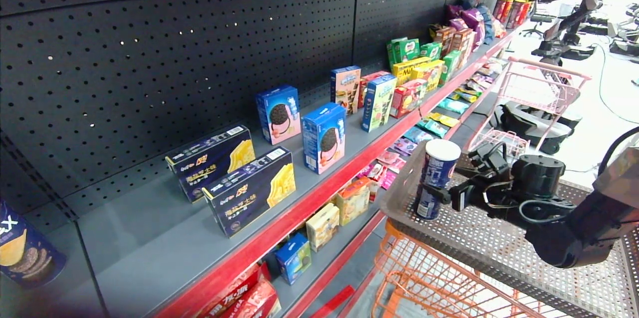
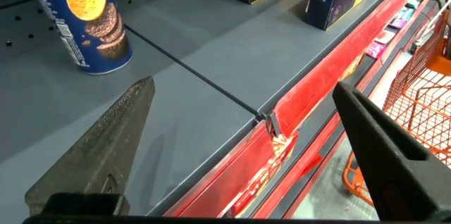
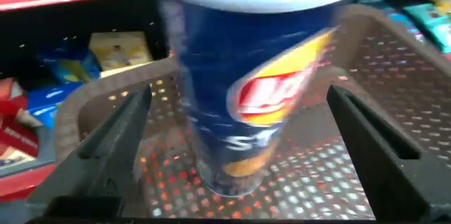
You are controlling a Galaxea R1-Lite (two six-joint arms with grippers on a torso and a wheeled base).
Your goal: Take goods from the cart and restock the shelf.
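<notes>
The chip canister [image 1: 435, 178] stands upright on the cart's perforated top tray [image 1: 499, 248], near the corner closest to the shelf [image 1: 150, 243], and your right gripper [image 3: 239, 115] is level with its lower half. In the right wrist view the jaws are spread wide with the blue tube between them and a gap on each side, so as far as you can see it grips nothing yet. Before you close, get the tube centred between the fingers [image 3: 116, 139]. It sits a little nearer one of them, and in my judgement an uneven squeeze could push such a tall, light can over. I would also take it nearer its middle than its base, since a low hold on a top-heavy tube may let it swing when lifted. Close gently, as the wall is probably thin card, and lift straight up to clear the tray's raised rim before swinging toward the shelf. Your left gripper [image 2: 243, 86] hangs over the shelf's front edge, wide open and empty. Bare shelf lies between the matching canister [image 2: 88, 20] already standing there and the dark blue boxes [image 1: 249, 188] — a sensible spot to aim for, with the can kept upright on the way.
</notes>
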